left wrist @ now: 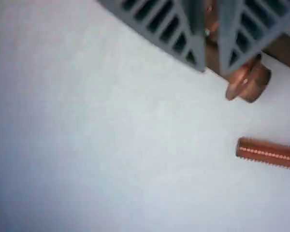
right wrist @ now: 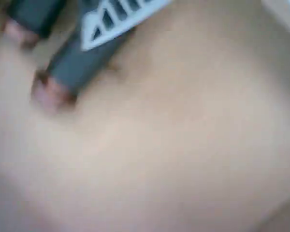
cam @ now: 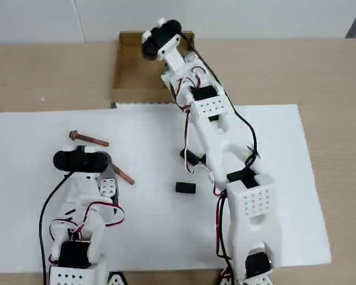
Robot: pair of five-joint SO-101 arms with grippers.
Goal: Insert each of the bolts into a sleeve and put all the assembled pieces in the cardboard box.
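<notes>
On the far left of the white paper (cam: 47,196), a loose bolt (cam: 89,138) is lying flat, well apart from any sleeve. Just nearer, the left gripper (left wrist: 212,65) is sitting low over the sheet with its jaws closed on a second bolt (left wrist: 249,82). It is gripping the shank, and the head is sticking out past the tips.

These bolts are looking like stiff, fairly heavy metal, and the threads should be giving good purchase. Holding mid-shank would be leaving too little free end for the sleeve, so a grip near the head seems better.

Toward the middle, a black sleeve (cam: 186,187) is lying loose, with another sleeve (cam: 191,157) partly under the right arm. Both are probably light, smooth and liable to skid.

Far from the robot, the right gripper (cam: 160,43) is hanging over the cardboard box (cam: 121,65), and I cannot tell how its jaws stand. An assembled piece (right wrist: 70,67) and a further piece (right wrist: 26,21) are resting on the box floor.
</notes>
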